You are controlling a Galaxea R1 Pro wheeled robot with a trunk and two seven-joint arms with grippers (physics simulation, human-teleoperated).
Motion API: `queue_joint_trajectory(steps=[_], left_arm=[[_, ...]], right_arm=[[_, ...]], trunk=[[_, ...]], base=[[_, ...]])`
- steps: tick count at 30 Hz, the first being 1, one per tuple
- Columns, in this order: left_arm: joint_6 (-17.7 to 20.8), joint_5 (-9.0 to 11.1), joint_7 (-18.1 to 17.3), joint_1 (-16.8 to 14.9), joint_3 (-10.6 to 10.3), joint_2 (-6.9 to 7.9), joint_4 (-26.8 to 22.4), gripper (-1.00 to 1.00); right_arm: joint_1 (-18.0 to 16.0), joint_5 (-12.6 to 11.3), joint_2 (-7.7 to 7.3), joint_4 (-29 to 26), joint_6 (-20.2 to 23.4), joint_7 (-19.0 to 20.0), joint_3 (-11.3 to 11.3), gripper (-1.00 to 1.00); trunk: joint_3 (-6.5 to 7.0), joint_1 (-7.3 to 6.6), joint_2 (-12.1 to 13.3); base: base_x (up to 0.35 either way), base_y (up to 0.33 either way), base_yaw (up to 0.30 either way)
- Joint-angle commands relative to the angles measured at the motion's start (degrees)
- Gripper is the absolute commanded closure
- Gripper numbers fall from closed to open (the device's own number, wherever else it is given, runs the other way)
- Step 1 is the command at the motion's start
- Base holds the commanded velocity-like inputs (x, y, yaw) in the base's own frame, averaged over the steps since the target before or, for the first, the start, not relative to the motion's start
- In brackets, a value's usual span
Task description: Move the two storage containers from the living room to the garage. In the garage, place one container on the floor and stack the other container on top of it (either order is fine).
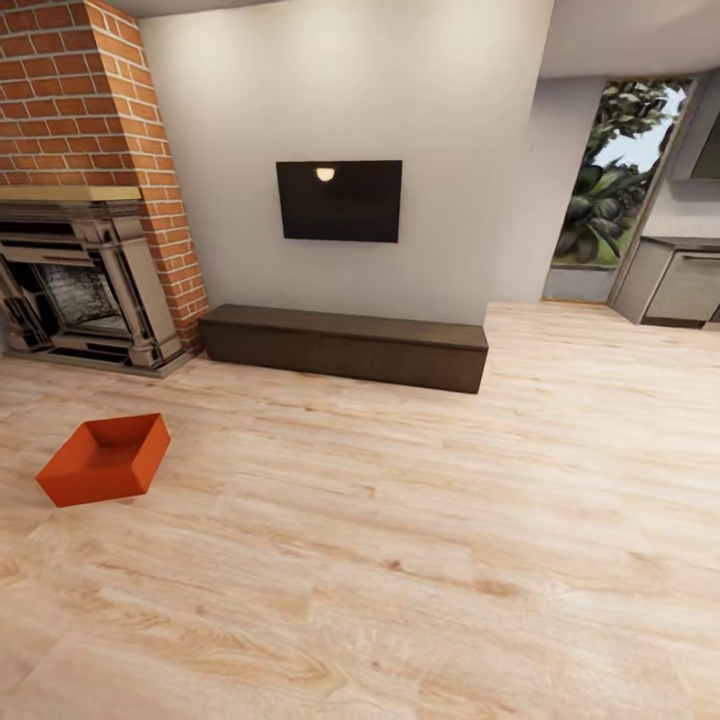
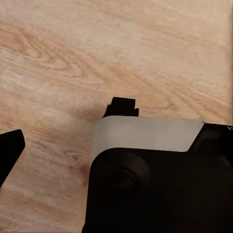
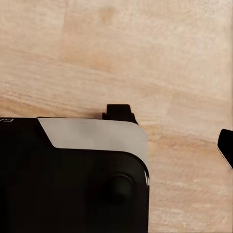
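Note:
One orange-red storage container (image 1: 105, 460) lies on the living room's light wood-plank floor (image 1: 420, 540) at the left of the head view, open side up and empty. In the left wrist view, one black fingertip (image 2: 10, 158) of my left gripper (image 2: 116, 160) shows at the frame's edge over bare planks, holding nothing. The right wrist view likewise shows a fingertip (image 3: 226, 147) of my right gripper (image 3: 116, 150) at the edge, over planks, holding nothing. Each finger sits far from the frame's centre, so both grippers are open.
A long low dark-wood bench (image 1: 345, 345) runs along the white wall under a wall-mounted TV (image 1: 340, 200). A brick fireplace (image 1: 85, 280) stands at the far left. Grey cabinets (image 1: 680, 285) and a window lie far right. My own dark body (image 2: 160, 184) shows in both wrist views.

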Motion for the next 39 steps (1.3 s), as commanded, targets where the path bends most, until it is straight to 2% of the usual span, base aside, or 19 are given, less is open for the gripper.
queue_joint_trajectory(steps=[1, 18, 30, 39], left_arm=[[0.2, 0.6, 0.2, 0.0, -0.2, -0.03, 0.0, -1.00], [0.2, 0.6, 0.2, 0.0, -0.2, -0.03, 0.0, -1.00], [0.2, 0.6, 0.2, 0.0, -0.2, 0.03, 0.0, -1.00], [0.2, 0.6, 0.2, 0.0, -0.2, 0.00, 0.0, -1.00]], right_arm=[[-0.1, -0.5, 0.08, 0.2, -0.3, -0.1, 0.4, -1.00], [-0.1, -0.6, 0.11, 0.2, -0.2, 0.0, 0.4, -1.00], [-0.1, -0.5, 0.11, 0.2, -0.3, 0.0, 0.4, -1.00], [-0.1, -0.5, 0.09, 0.2, -0.3, 0.0, 0.4, -1.00]], trunk=[[-0.05, 0.03, 0.0], [-0.05, 0.03, 0.0], [-0.05, 0.03, 0.0], [-0.05, 0.03, 0.0]], base=[[0.324, 0.000, 0.000], [0.324, 0.000, 0.002], [0.324, 0.000, 0.218], [0.324, 0.000, 0.020]])
